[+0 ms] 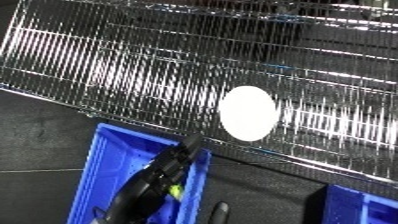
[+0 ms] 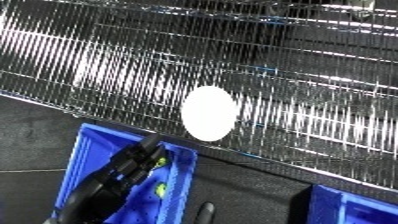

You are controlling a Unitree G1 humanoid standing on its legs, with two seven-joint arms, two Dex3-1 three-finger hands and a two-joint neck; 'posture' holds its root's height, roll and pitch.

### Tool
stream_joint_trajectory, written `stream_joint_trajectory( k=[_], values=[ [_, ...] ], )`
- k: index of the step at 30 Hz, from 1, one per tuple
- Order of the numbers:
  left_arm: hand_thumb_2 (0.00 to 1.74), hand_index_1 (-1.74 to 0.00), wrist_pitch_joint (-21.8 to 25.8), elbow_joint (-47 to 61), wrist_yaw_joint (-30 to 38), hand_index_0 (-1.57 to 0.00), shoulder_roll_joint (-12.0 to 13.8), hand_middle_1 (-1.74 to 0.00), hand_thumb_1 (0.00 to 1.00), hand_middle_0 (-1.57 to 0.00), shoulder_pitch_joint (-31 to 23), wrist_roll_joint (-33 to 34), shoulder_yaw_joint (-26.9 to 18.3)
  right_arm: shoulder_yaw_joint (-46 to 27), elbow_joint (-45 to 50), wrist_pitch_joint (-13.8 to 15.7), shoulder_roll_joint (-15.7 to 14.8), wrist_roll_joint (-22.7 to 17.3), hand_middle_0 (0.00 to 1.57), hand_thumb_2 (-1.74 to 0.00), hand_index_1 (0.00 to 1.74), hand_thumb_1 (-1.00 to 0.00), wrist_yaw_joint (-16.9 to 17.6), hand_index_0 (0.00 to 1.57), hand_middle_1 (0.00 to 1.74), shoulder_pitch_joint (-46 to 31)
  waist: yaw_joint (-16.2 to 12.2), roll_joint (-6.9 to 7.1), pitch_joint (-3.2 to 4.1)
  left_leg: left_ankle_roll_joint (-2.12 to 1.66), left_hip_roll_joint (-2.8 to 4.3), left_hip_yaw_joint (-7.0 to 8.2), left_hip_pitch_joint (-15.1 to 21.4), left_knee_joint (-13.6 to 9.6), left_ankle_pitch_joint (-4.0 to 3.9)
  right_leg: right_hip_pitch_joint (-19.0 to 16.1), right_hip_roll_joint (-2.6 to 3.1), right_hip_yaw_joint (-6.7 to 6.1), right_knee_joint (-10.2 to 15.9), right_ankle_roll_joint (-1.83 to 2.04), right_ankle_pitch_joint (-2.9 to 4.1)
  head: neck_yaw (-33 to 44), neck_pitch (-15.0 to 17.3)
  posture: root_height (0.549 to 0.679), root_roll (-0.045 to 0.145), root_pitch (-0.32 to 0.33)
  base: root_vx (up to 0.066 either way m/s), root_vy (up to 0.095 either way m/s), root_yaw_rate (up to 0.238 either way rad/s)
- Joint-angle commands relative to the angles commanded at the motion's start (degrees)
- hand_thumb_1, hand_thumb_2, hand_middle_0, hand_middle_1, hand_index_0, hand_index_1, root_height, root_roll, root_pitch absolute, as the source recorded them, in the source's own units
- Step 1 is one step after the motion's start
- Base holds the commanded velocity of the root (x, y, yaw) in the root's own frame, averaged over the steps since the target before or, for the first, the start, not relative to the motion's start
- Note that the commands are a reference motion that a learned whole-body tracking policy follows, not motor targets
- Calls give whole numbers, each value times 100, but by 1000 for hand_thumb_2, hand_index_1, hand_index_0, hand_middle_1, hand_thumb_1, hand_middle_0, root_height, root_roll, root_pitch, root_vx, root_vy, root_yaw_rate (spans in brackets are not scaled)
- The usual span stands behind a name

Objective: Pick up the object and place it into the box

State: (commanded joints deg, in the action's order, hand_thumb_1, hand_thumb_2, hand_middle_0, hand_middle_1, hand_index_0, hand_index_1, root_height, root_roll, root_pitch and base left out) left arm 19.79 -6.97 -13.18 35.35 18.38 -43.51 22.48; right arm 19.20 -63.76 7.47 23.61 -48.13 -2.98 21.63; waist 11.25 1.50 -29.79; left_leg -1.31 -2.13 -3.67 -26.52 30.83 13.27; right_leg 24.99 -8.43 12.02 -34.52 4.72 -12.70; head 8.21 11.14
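A blank white oval covers part of the view of the wire shelf (image 1: 124, 65), near its front edge. Below it stands a blue bin (image 1: 105, 165). My left hand (image 1: 149, 186) reaches up from the lower edge over the bin's right wall, its fingers (image 1: 185, 148) stretched toward the shelf and short of the white oval. Small yellow-green spots (image 2: 161, 188) show beside the hand inside the bin; I cannot tell what they are. A dark, thumb-like tip (image 1: 219, 210) sticks up just right of the bin. The right hand does not show.
The shelf runs at a slant across the whole upper picture and glares brightly. A second blue bin (image 1: 364, 205) sits at the lower right corner. Dark floor lies between the two bins and at the far left.
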Motion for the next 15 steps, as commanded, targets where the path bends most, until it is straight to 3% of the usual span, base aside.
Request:
stream_joint_trajectory(
  k=[8, 15],
  values=[
    [0, 0, 330, 155, 872, 0, -119, 0, 0, 0, 220, 565, -257, -8, -127, 87, -188, -104, 0, 0, 0, 0, -94, 0, 0, -33, 27, 138, 0, 21, 4, -50, -65, 81, 42, 18, 41, 17, -24, 20, 31, 118, -12, 653, 18, 98, 18, -45, -6],
    [0, 0, 626, -366, 1671, 0, -394, 0, 0, 0, 605, 1053, -413, 110, -169, 54, -298, -1, 0, 0, 0, 0, -181, 0, 0, 60, -104, 301, 0, 24, 74, -20, -98, 167, 63, 58, 130, -76, -74, 7, 15, 615, -84, 651, 11, 95, 12, -1, -130]
  ],
)
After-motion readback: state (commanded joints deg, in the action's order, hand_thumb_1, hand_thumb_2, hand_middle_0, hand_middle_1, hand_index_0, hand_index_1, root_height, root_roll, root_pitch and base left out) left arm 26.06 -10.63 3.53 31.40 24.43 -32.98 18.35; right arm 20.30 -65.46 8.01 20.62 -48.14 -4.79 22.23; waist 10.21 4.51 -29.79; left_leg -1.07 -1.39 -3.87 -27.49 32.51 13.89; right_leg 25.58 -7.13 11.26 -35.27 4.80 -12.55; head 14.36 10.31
